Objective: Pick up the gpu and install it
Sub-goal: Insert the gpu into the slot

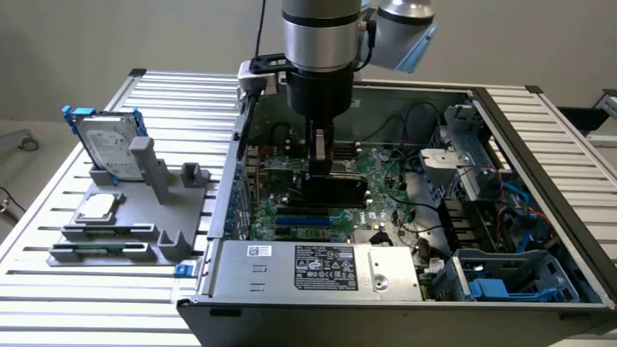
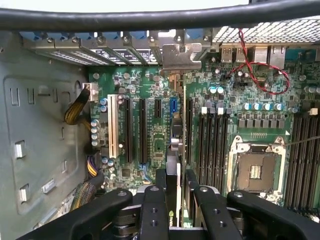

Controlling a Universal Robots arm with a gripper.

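Note:
My gripper (image 1: 321,165) reaches straight down into the open computer case (image 1: 540,144) and is shut on the gpu (image 1: 336,189). The card stands upright on its long edge, black shroud facing the camera, low over the motherboard's expansion slots (image 1: 294,217). In the wrist view the gpu (image 2: 173,155) runs edge-on between my two fingers (image 2: 161,200). Its silver end bracket (image 2: 181,56) sits at the case's rear slot openings. I cannot tell whether the card's lower edge touches a slot.
A grey fixture (image 1: 126,231) on the slatted table at the exterior view's left holds a hard drive with blue rails (image 1: 106,144) and a small square chip (image 1: 97,207). Inside the case are the power supply (image 1: 318,267), cables (image 2: 260,75), memory slots (image 2: 212,145) and the CPU socket (image 2: 256,170).

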